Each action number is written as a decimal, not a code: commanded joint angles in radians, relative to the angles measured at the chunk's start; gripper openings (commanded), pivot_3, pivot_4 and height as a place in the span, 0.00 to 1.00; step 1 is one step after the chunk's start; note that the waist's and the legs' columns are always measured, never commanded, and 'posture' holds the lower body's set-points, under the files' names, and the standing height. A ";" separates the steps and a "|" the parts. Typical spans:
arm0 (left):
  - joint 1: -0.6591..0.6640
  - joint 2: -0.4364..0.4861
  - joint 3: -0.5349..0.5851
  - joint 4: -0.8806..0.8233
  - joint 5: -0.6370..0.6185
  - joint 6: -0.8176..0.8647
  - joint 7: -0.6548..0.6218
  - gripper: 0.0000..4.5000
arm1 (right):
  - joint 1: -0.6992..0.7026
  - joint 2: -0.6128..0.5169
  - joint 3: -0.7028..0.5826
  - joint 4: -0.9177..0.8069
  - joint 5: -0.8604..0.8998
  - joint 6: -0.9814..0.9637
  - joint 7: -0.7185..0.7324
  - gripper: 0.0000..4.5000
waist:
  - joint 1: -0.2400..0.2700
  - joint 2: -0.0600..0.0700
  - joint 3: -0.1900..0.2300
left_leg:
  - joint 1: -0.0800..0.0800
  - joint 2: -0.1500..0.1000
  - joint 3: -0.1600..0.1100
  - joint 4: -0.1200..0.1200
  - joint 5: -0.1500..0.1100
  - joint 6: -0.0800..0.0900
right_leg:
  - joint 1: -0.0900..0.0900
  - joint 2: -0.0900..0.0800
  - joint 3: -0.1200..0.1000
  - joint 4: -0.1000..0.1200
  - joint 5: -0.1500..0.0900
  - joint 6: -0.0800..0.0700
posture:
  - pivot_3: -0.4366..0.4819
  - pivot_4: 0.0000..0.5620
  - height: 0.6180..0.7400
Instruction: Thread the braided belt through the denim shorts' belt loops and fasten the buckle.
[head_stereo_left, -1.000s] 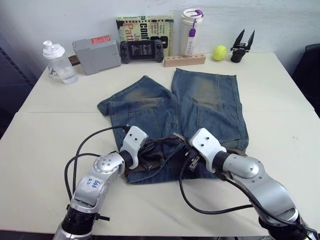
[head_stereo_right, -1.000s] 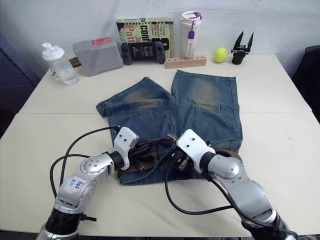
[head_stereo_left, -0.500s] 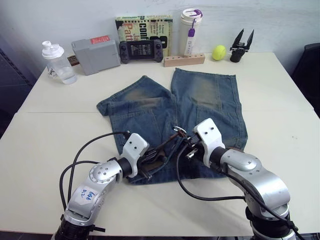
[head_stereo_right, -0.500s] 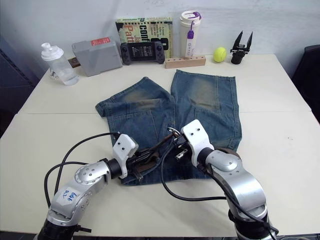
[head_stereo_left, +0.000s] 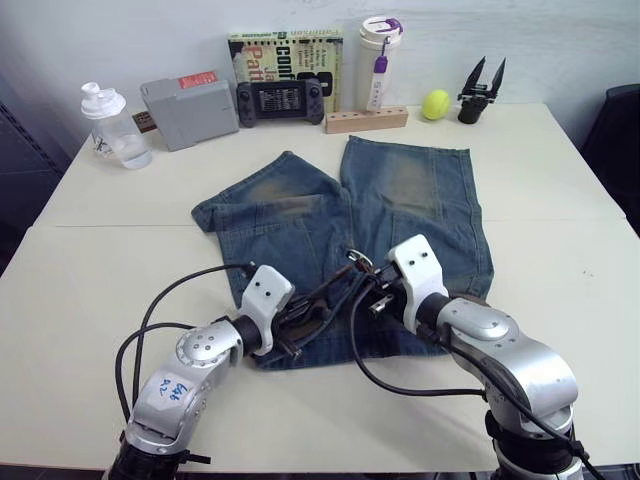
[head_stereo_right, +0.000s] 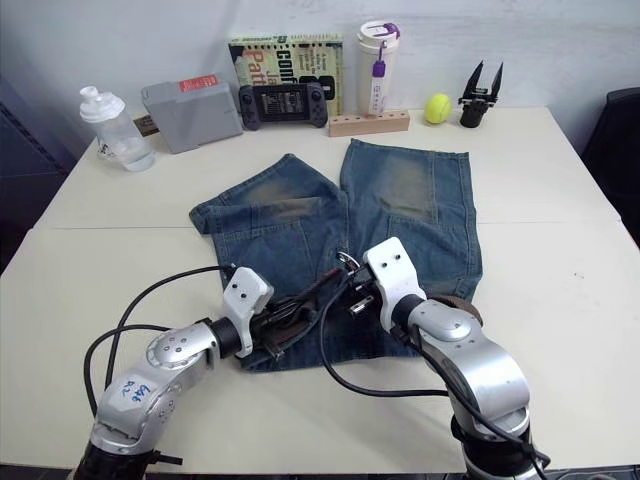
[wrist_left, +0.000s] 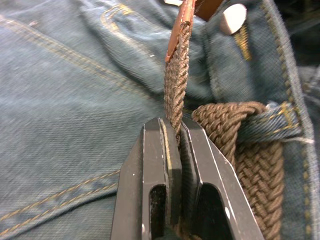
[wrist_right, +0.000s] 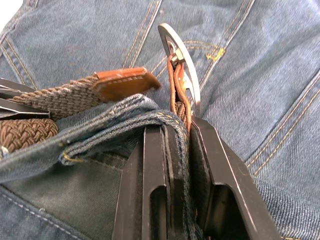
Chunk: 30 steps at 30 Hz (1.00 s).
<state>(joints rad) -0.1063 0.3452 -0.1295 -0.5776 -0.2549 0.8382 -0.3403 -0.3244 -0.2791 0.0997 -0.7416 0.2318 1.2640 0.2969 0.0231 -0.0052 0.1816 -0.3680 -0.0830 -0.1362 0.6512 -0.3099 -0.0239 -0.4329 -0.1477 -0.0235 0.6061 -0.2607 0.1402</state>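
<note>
Black fingers of the left gripper (wrist_left: 175, 131) clamp the braided belt (wrist_left: 176, 85) just behind its leather tip, low centre-left in the head views. Right gripper (wrist_right: 177, 131), fingers nearly closed, pinches the belt's leather end together with a fold of waistband just below the buckle (wrist_right: 181, 60), which stands upright, centre frame. One belt loop (wrist_left: 270, 124) crosses the woven strap beside the left fingers. Denim shorts (head_stereo_left: 400, 200) lie flat mid-table, legs toward the upper frame. Along the upper edge: bottle (head_stereo_left: 112, 122), grey box (head_stereo_left: 188, 100), handheld console (head_stereo_left: 279, 99), tennis ball (head_stereo_left: 435, 103).
</note>
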 joint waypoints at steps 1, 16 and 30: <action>0.005 -0.022 0.012 -0.041 -0.010 0.032 0.031 0.00 | -0.011 -0.018 -0.002 -0.040 0.004 -0.038 -0.009 0.00 | 0.001 0.000 0.000 | 0.000 0.000 0.000 0.000 0.000 0.000 | 0.000 0.000 0.000 0.000 0.000 0.000 | 0.48 0.27 0.71; -0.028 -0.049 -0.022 -0.034 -0.011 0.020 0.040 0.00 | 0.006 -0.110 0.147 -0.041 -0.018 -0.118 -0.011 0.00 | -0.001 0.000 0.000 | 0.000 0.000 0.003 0.000 -0.001 0.001 | -0.001 0.000 0.003 -0.001 0.000 0.001 | 0.48 0.27 0.71; -0.041 -0.058 -0.035 -0.011 0.004 -0.037 0.027 0.00 | 0.007 -0.123 0.185 -0.031 0.038 -0.096 0.055 0.00 | -0.001 0.000 0.000 | 0.000 0.001 0.006 0.000 -0.001 0.002 | -0.002 0.000 0.004 -0.001 0.001 0.001 | 0.48 0.27 0.71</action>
<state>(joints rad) -0.1475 0.2866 -0.1469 -0.5484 -0.2498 0.8489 -0.2972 -0.3227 -0.4399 0.2781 -0.7430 0.2103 1.1597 0.3185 0.0223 -0.0056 0.1814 -0.3681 -0.0822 -0.1298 0.6515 -0.3113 -0.0216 -0.4350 -0.1473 -0.0192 0.6052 -0.2600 0.1413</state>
